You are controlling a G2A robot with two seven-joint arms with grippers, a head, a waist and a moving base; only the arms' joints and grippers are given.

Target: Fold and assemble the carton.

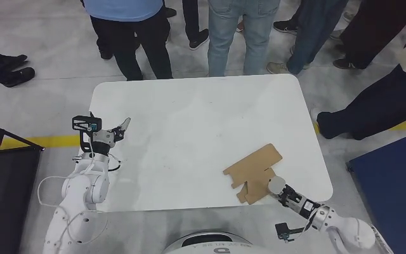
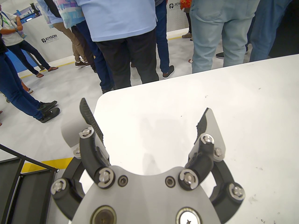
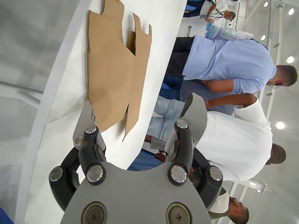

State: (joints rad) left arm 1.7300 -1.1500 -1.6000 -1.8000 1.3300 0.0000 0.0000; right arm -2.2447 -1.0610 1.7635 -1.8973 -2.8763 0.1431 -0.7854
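White table (image 1: 190, 127) holds flat carton (image 1: 257, 168); right claw (image 1: 278, 187) gapes beside it.

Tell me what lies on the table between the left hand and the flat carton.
Nothing. In the top view, the stretch of white table between the left hand and the carton is bare.

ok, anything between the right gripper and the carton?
Nothing visible. The flat carton lies on the table directly ahead of the open right gripper, with one finger at its near edge.
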